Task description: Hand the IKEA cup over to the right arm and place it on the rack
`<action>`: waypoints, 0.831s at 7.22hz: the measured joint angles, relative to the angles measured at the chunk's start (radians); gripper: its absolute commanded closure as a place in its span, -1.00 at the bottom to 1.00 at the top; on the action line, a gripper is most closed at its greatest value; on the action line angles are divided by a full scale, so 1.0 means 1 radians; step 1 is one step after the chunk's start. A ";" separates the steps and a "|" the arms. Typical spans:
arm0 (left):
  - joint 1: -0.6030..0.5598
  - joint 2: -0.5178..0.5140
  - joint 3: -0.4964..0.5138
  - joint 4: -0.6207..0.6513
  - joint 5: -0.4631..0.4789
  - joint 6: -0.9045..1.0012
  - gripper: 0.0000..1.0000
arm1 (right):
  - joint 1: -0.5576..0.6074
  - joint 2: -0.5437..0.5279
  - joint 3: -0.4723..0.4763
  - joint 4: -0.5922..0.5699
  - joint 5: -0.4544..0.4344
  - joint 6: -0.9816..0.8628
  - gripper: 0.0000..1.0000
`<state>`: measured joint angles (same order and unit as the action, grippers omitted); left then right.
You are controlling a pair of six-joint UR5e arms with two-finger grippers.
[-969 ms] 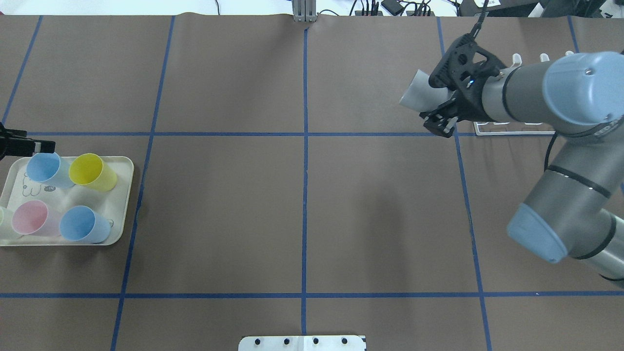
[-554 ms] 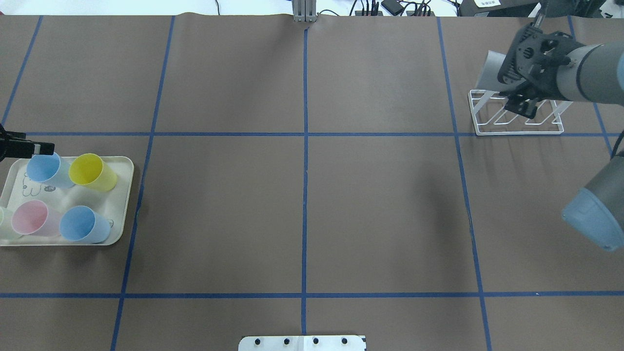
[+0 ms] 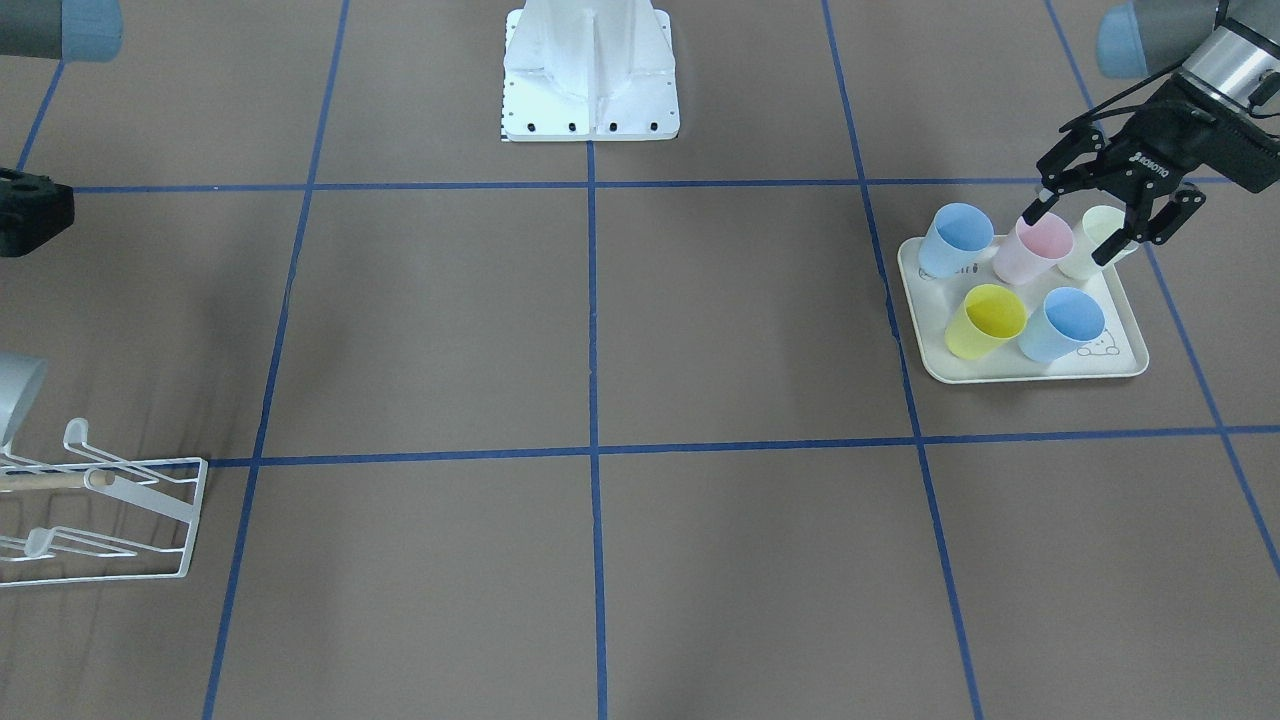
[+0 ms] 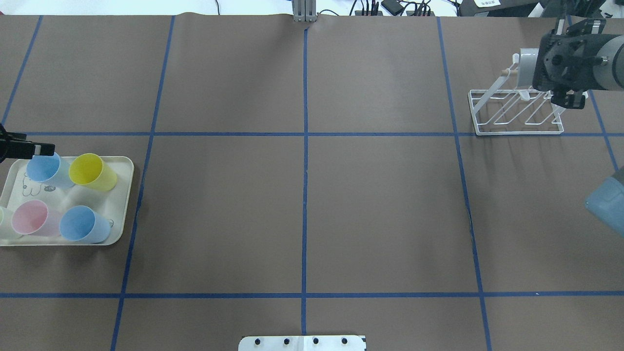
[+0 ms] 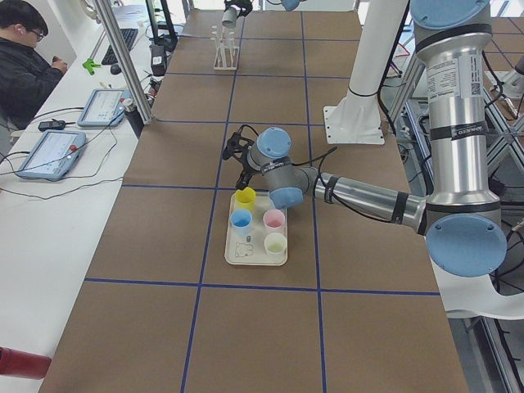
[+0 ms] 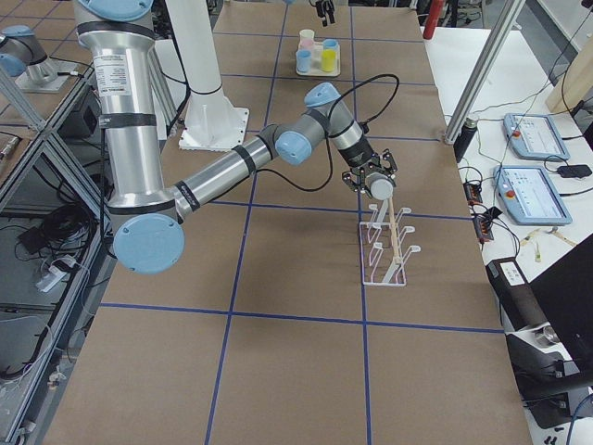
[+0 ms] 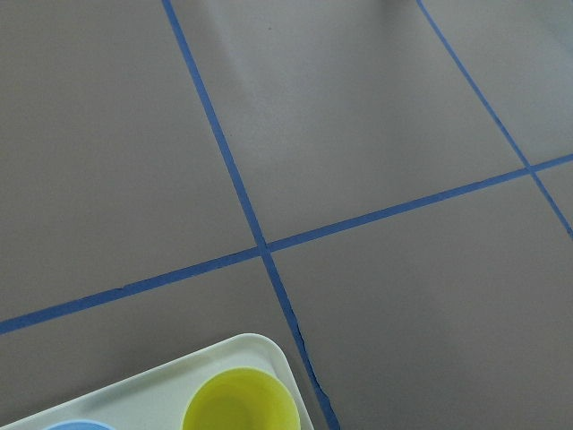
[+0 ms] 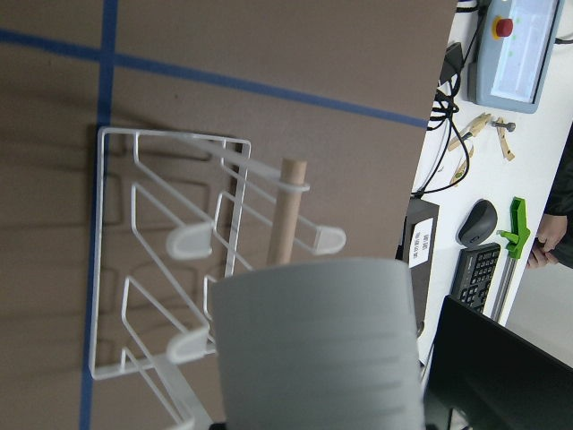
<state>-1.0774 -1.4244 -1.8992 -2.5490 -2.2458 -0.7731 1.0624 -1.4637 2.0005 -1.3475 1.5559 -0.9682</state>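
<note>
The IKEA cup (image 4: 526,61) is plain grey and lies tilted in my right gripper (image 4: 542,73), which is shut on it. It hangs just above the far end of the white wire rack (image 4: 516,115), by the wooden dowel. In the right wrist view the cup (image 8: 313,349) fills the lower frame, with the rack (image 8: 112,269) and its prongs beneath. From the front only the cup's rim (image 3: 15,395) shows above the rack (image 3: 150,500). My left gripper (image 3: 1068,236) is open over the blue cup at the back of the tray (image 3: 1000,375).
The cream tray (image 4: 124,195) at the left holds several cups: two blue, a yellow (image 4: 91,170), a pink and a pale green. Blue tape lines grid the brown table. A white base plate (image 4: 302,342) sits at the near edge. A person (image 5: 20,57) sits beyond the far side.
My right arm has carried the grey cup to the right, from beside the rack to over its far end by the dowel. The left gripper and the tray cups have not moved.
</note>
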 measured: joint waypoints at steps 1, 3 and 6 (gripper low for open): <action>0.001 -0.001 0.000 0.000 0.000 0.000 -1.00 | 0.034 0.029 -0.045 0.000 -0.029 -0.166 1.00; 0.002 -0.001 0.000 -0.002 0.000 -0.001 -1.00 | 0.083 0.115 -0.163 0.004 -0.056 -0.395 1.00; 0.003 -0.001 0.001 -0.005 0.000 -0.003 -1.00 | 0.086 0.160 -0.247 0.008 -0.094 -0.518 1.00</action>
<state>-1.0748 -1.4251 -1.8986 -2.5539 -2.2457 -0.7760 1.1485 -1.3042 1.7535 -1.3390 1.4617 -1.4860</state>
